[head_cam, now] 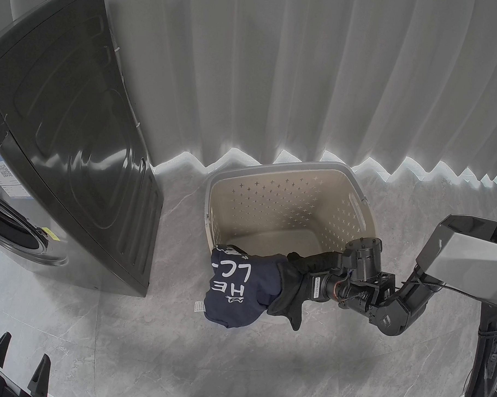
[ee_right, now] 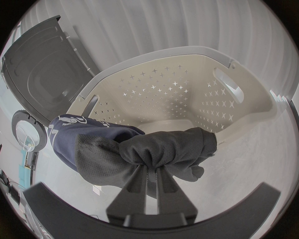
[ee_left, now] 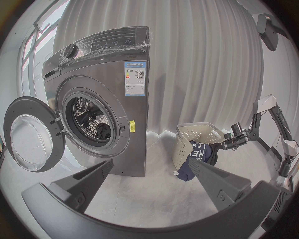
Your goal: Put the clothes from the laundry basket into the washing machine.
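clothes draped over basket front rim, long axis left-right; right pincer pinching them; left pincer spread.

Floor: grey, marble-veined tile. Standing on it:
- washing machine, dark grey, door open, at 9 o'clock in the head view;
- laundry basket, beige, star-perforated, near centre, at 3 o'clock from the machine and apart from it.

The hem of the white curtain meets the floor at 12 o'clock.
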`<state>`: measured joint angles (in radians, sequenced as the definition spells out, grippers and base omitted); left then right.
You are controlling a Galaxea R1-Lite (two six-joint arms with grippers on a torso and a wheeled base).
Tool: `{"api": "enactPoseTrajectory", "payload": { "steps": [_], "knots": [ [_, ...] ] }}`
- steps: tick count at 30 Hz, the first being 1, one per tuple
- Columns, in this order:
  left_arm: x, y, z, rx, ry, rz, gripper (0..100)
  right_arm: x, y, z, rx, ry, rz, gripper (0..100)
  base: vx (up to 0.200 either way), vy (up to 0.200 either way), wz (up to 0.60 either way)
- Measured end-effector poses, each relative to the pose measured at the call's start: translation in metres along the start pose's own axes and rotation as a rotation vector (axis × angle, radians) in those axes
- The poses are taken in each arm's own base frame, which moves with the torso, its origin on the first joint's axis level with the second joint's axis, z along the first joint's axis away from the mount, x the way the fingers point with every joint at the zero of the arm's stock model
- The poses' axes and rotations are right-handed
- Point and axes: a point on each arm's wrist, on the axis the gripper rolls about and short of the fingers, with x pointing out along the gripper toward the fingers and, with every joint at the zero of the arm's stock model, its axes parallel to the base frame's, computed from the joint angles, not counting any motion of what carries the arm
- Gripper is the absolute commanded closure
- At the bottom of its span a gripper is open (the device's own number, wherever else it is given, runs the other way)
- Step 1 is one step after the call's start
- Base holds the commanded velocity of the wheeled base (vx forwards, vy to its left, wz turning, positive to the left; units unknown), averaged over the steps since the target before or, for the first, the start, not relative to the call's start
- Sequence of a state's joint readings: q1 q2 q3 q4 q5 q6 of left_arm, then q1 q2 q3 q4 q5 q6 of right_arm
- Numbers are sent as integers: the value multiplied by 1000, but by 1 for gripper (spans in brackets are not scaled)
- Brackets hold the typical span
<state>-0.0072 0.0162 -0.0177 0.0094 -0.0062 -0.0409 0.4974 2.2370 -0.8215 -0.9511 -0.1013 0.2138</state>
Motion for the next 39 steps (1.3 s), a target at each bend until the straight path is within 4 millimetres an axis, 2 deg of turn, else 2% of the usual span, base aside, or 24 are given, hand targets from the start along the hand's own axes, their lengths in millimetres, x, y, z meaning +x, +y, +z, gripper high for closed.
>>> {"api": "enactPoseTrajectory", "payload": {
  "steps": [5, 10, 16, 23, 29, 35, 39],
  "knots": [
    [0, 0, 0, -1, 0, 0, 0, -6, 2, -1, -1, 4, 5, 100, 0, 0, 0],
    [0, 0, 0, -2, 0, -1, 0, -25, 4, 9, 1, -21, 18, 100, 0, 0, 0],
    [0, 0, 0, -2, 0, 0, 0, -69, 12, 30, 4, -87, 55, 100, 0, 0, 0],
    [0, 0, 0, -1, 0, 0, 0, -130, 20, 53, 10, -204, 120, 100, 0, 0, 0],
    [0, 0, 0, 0, 0, 0, 0, -178, 24, 64, 10, -301, 203, 100, 0, 0, 0],
    [0, 0, 0, 3, 0, -1, 0, -215, 29, 73, -3, -395, 289, 100, 0, 0, 0],
    [0, 0, 0, 4, 0, -2, 0, -231, 29, 79, -11, -444, 307, 100, -100, 0, 0]
  ]
}}
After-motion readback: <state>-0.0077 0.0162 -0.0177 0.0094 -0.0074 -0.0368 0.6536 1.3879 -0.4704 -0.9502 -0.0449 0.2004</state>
